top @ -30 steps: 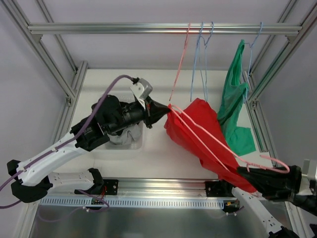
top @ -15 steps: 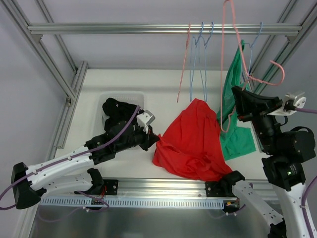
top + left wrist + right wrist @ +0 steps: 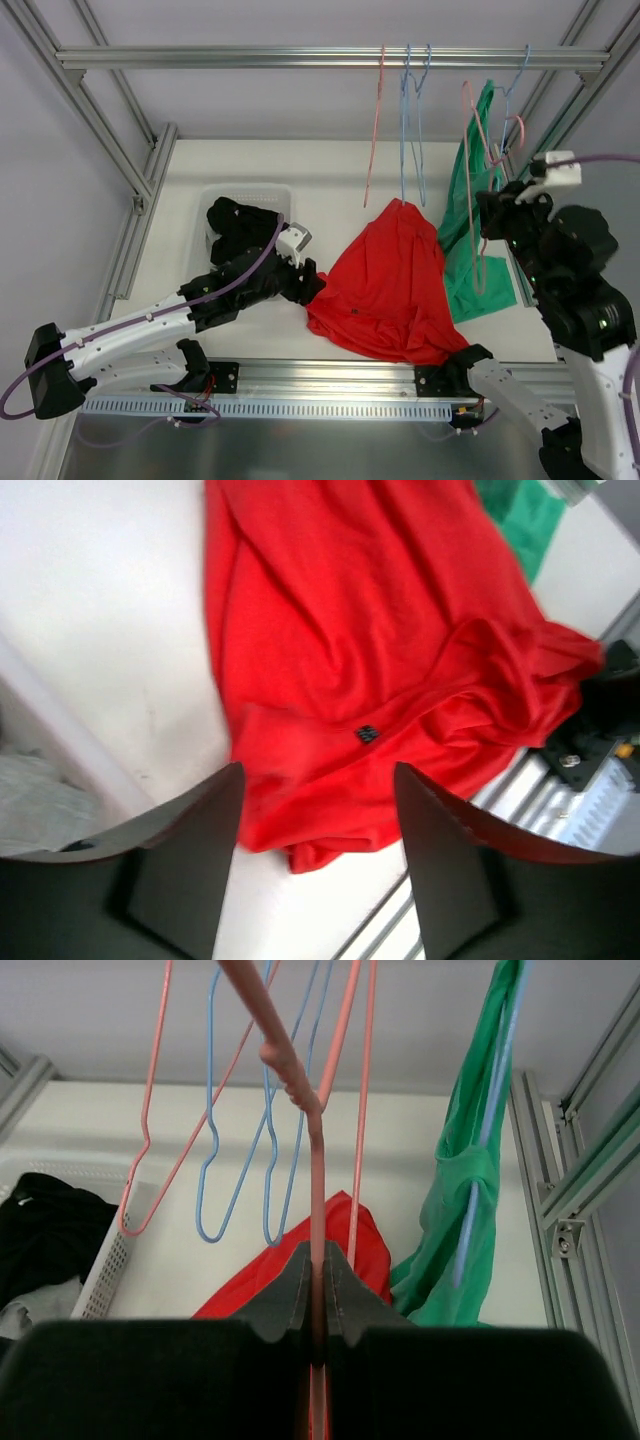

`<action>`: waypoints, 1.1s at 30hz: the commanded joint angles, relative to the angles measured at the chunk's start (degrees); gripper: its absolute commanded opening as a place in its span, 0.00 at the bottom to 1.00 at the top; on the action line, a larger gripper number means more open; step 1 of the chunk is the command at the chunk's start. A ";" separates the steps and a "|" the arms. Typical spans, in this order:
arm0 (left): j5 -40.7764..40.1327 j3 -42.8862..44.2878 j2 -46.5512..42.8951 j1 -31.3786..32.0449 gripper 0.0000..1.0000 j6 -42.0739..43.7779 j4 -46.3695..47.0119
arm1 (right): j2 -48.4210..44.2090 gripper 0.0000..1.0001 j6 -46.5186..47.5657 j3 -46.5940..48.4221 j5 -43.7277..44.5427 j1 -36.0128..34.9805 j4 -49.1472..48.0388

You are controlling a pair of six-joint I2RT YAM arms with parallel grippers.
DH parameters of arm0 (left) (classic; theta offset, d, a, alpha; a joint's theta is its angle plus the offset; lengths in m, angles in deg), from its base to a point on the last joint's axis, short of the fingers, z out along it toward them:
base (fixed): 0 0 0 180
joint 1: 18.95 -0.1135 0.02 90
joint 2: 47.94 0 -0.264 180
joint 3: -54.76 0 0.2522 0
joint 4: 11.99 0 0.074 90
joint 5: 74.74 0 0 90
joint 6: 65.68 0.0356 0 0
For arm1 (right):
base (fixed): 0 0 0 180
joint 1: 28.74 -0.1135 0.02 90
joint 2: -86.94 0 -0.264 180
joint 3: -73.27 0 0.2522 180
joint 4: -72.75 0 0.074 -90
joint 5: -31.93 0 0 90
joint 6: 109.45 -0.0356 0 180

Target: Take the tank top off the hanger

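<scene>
The red tank top (image 3: 385,290) lies crumpled on the white table, off the hanger. My left gripper (image 3: 312,285) sits at its left edge, open, with nothing between the fingers. In the left wrist view the red tank top (image 3: 370,650) spreads just beyond the open left gripper (image 3: 318,775). My right gripper (image 3: 497,208) is raised at the right, shut on the bare pink hanger (image 3: 470,190). The right wrist view shows the right gripper (image 3: 318,1255) clamped on the pink hanger (image 3: 315,1160), with the tank top (image 3: 368,1235) below.
A green garment (image 3: 478,200) hangs on a blue hanger from the top rail (image 3: 250,57), just behind the held hanger. An empty pink hanger (image 3: 375,130) and blue hangers (image 3: 410,130) hang there too. A white basket (image 3: 250,195) holding dark clothes stands at the left.
My left gripper has opened and let go of the red tank top, which now rests on the table. The right arm swung the freed pink hanger up, then lowered it in front of the green garment.
</scene>
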State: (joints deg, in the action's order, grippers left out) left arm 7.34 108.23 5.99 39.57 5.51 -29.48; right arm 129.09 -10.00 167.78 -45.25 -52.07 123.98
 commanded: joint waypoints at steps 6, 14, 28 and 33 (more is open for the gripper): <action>9.66 3.98 -2.95 0.10 0.99 1.67 0.48 | 23.39 0.00 0.91 22.05 -11.93 11.28 3.75; 13.64 1.78 -4.54 0.10 0.99 1.32 -1.19 | 43.17 0.00 -0.22 42.02 -23.09 16.48 3.92; 8.72 6.78 6.77 0.19 0.99 -1.49 -0.67 | 46.11 0.17 -5.06 34.31 -23.98 16.30 3.48; 9.07 15.73 18.73 0.54 0.99 -1.49 -0.32 | 37.85 0.75 -4.62 27.19 -22.67 16.56 3.31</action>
State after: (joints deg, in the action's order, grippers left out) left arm 17.55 118.00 20.44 39.62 4.94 -31.67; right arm 174.58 -14.83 196.33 -69.03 -35.72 129.62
